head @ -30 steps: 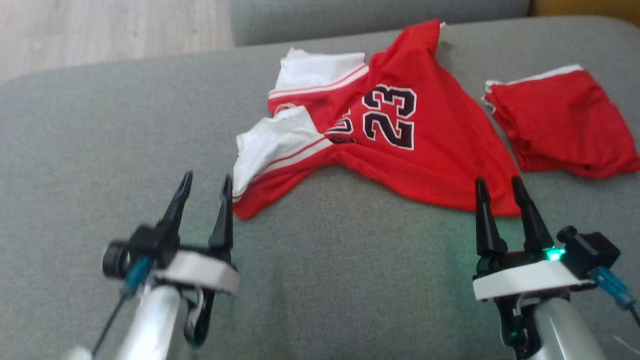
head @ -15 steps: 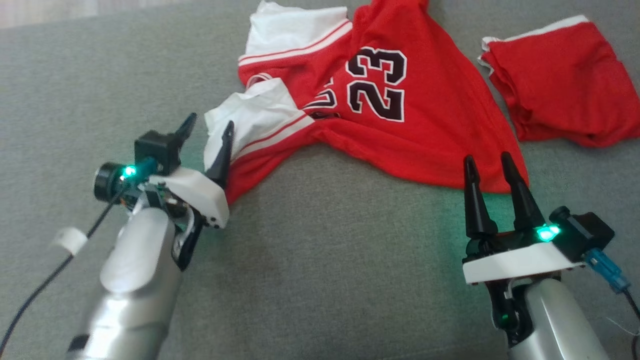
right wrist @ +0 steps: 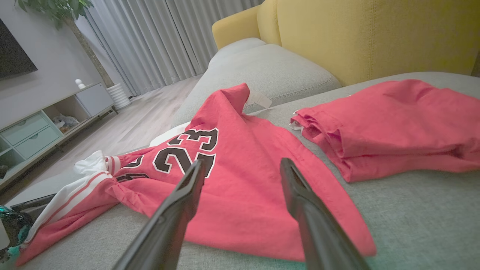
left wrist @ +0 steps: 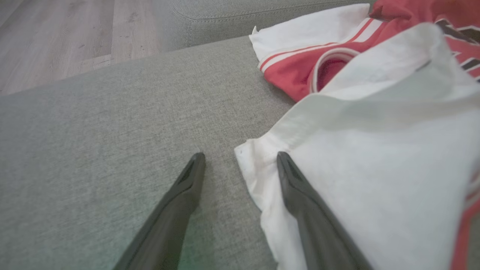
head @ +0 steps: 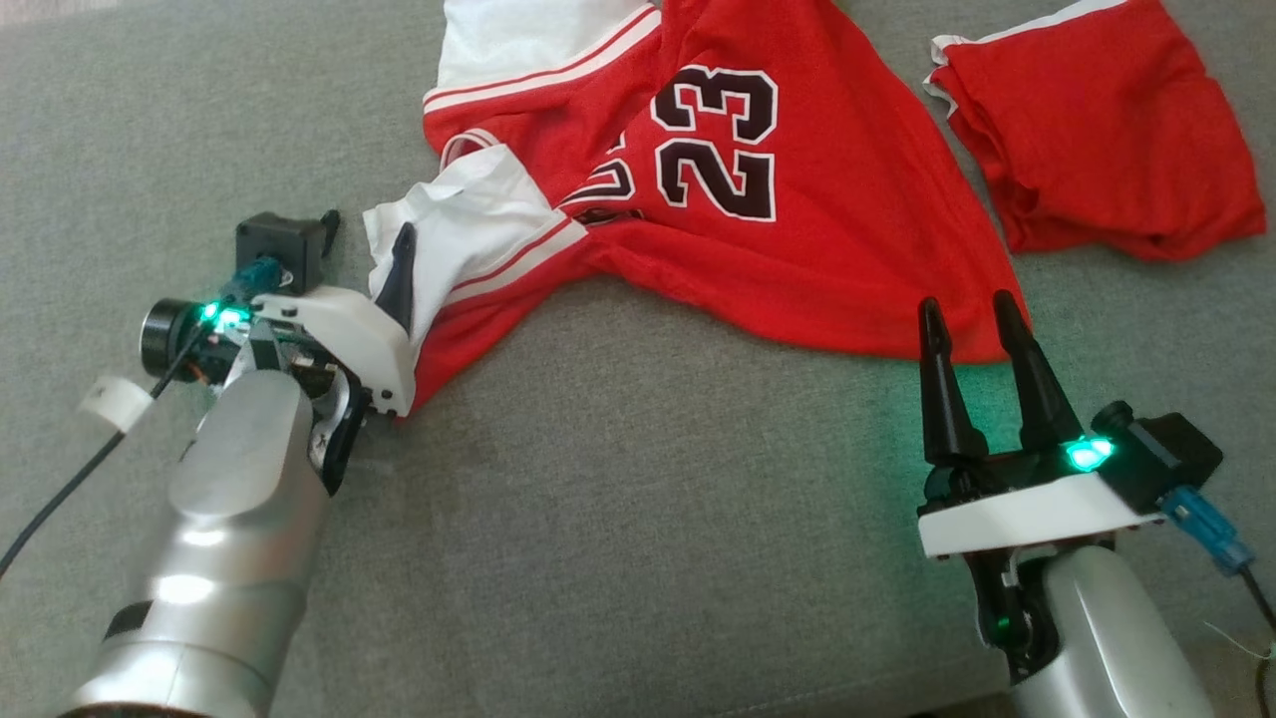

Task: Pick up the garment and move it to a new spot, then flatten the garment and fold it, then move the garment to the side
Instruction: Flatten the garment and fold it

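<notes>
The jersey [head: 797, 249] lay rumpled on the grey cushion [head: 648, 499]. The left gripper [head: 364, 249] stood wide open at its white sleeve [head: 469, 219], one finger over the cloth, gripping nothing. The right gripper [head: 967, 309] hung open and empty near the red hem [head: 877, 344].

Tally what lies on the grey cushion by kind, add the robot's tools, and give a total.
jersey: 1
red shorts: 1
tools: 2 (left tool, right tool)
Total: 4
</notes>
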